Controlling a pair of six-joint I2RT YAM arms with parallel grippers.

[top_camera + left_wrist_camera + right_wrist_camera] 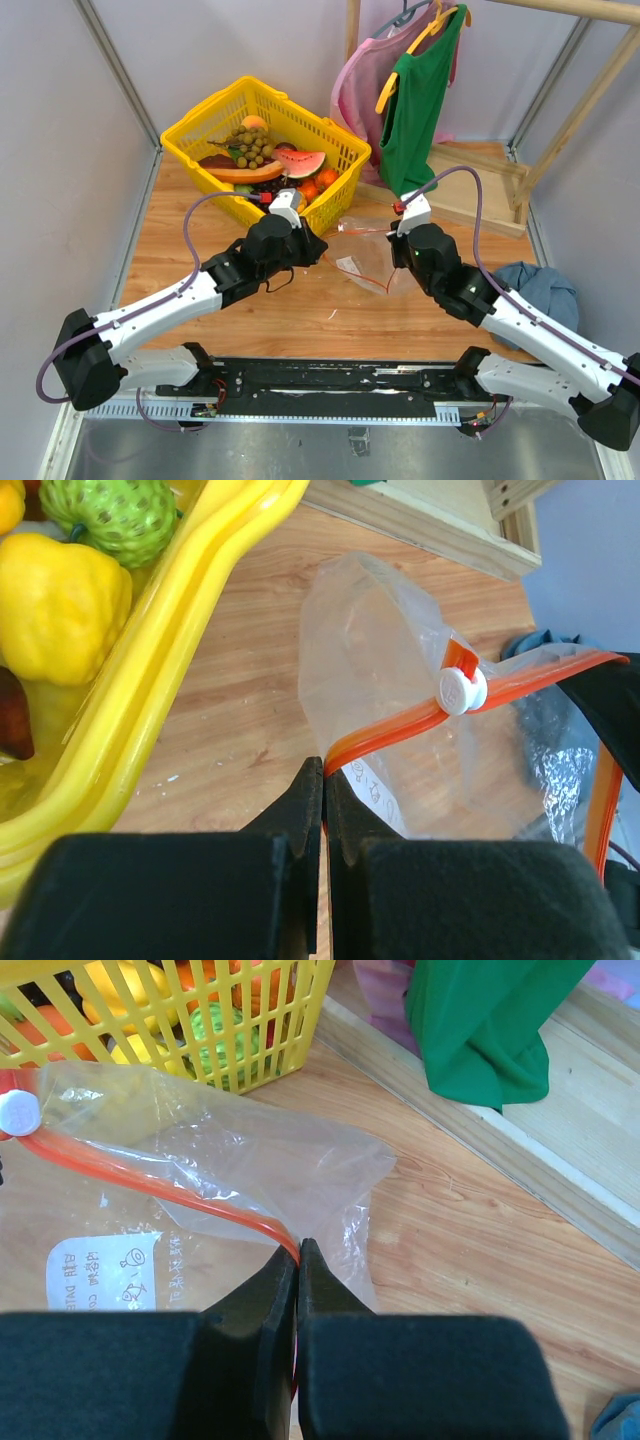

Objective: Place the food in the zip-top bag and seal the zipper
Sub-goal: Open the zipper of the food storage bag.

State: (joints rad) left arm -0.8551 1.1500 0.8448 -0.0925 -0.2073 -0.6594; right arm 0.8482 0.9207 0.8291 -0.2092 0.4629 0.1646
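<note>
Zip-top bag: likely limp, slippery film; my left gripper and right gripper clamped tight on its stiffer zipper, slider at 2 o'clock

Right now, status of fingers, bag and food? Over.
Left fingers shut on zipper, right fingers shut on its other end. Zip-top bag looks empty; food in yellow basket. Nothing blocking.

We record a light wooden surface, walled at left and right. Resting on it: a yellow mesh basket at the far left, a clear zip-top bag just beside the basket's near corner, and a crumpled blue cloth at the right edge. A raised wooden platform sits at the far right.
</note>
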